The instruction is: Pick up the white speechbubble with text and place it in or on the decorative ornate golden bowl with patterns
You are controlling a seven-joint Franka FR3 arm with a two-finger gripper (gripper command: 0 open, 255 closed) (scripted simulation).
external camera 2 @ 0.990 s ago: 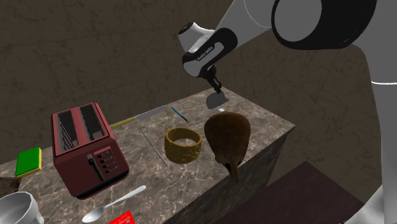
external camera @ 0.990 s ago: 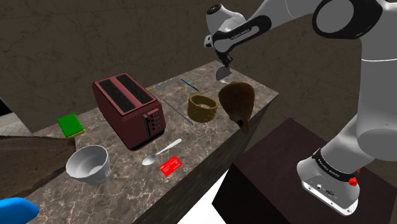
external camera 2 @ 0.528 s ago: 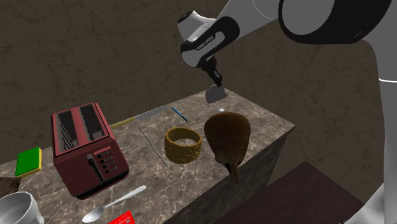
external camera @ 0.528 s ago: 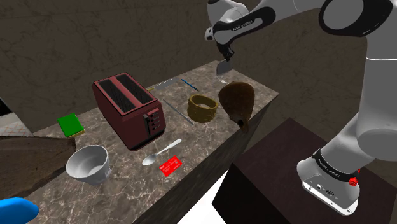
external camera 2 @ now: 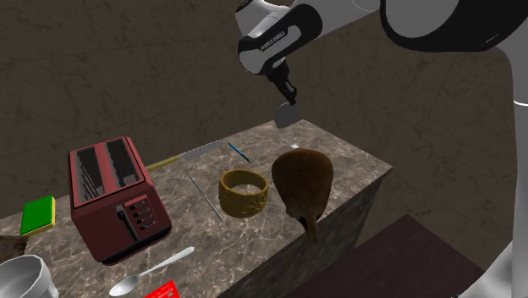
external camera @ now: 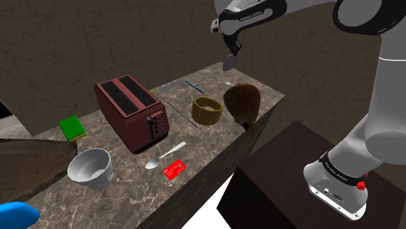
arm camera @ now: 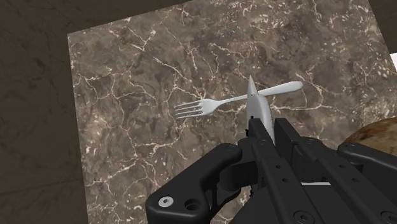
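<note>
on the counter [external camera: 207, 138], the bowl [external camera: 207, 109] is set between the toaster [external camera: 132, 112], at the shoulder view's left, and a rounded object [external camera: 242, 103] at its right. a spoon [external camera: 165, 155] and a card [external camera: 174, 170] are laid before the toaster. the speech bubble [external camera: 229, 62] is held above a fork [arm camera: 210, 106].

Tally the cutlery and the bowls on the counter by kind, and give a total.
Spoon: 1
Fork: 1
Knife: 1
Bowls: 2, the golden bowl and the white bowl
Total: 5
</note>
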